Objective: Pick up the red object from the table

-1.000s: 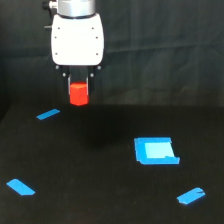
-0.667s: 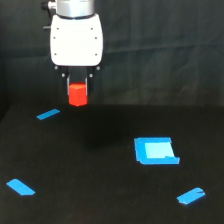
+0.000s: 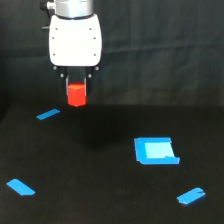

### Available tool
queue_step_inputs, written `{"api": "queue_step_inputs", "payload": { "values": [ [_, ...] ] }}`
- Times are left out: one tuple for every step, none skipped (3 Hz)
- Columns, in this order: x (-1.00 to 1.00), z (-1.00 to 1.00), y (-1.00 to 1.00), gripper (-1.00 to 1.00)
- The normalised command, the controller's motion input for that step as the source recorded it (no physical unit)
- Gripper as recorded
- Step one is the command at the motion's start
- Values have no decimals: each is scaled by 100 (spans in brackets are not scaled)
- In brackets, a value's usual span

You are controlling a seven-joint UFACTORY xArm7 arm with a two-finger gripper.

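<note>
The red object, a small bright red-orange block, hangs in the air between the dark fingers of my gripper, which is shut on it. The white gripper body sits directly above it in the upper left of the exterior view. The block is well above the black table, and a faint shadow lies on the surface below it.
A blue square patch lies to the exterior view's right of centre. Blue tape strips lie at the left, lower left and lower right.
The gripper has shifted slightly left in the exterior view, carrying the red object with it. Nothing else has moved.
</note>
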Motion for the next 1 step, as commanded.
{"api": "queue_step_inputs", "payload": {
  "values": [
    [3,6,-2,-97]
  ]
}}
